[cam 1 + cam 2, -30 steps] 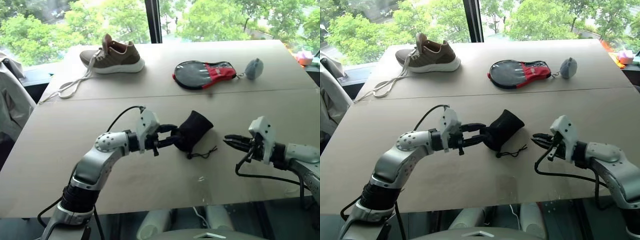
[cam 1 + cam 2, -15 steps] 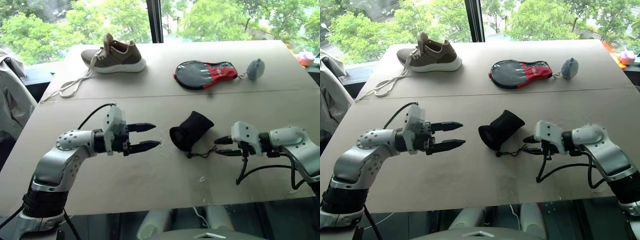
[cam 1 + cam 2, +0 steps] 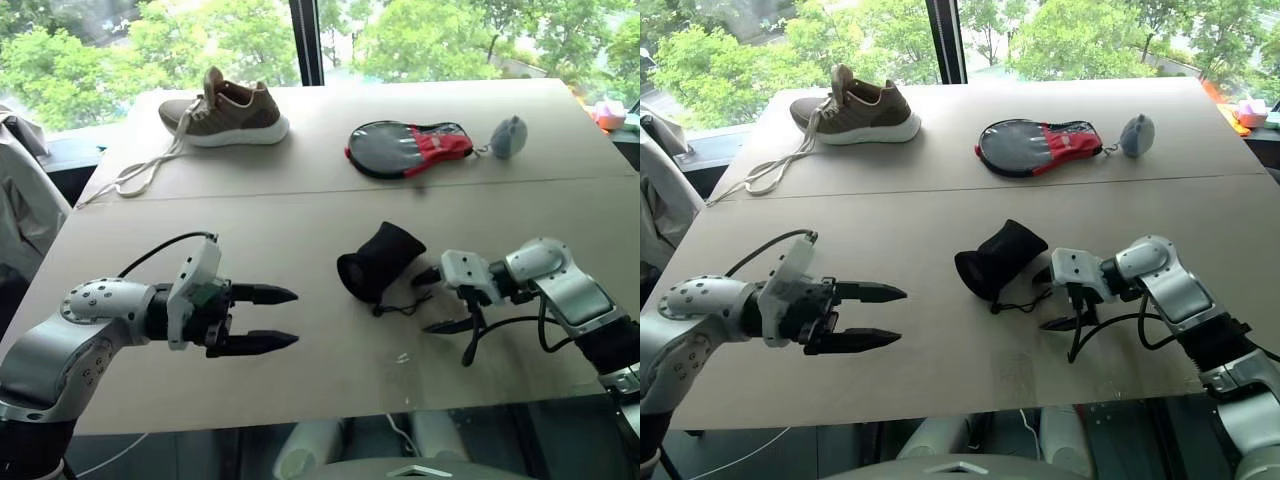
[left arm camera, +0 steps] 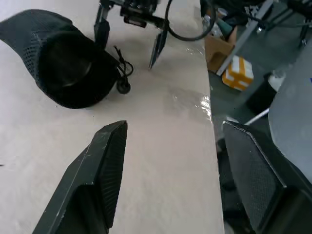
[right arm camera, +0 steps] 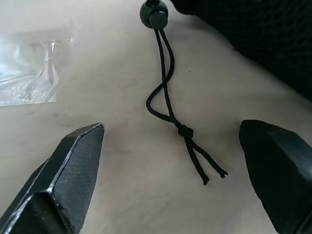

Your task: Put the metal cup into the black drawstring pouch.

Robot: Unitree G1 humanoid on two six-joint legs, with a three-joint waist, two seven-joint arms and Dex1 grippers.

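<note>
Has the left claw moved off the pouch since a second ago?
Yes. The left claw has pulled back toward the robot's left, away from the black drawstring pouch, which lies in place on the table; the claw is open and empty.

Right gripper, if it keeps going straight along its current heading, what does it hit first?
Likely the drawstring cord, lying on the table between the open fingers of the right gripper. Just beyond sits the black drawstring pouch. Depth is uncertain.
</note>
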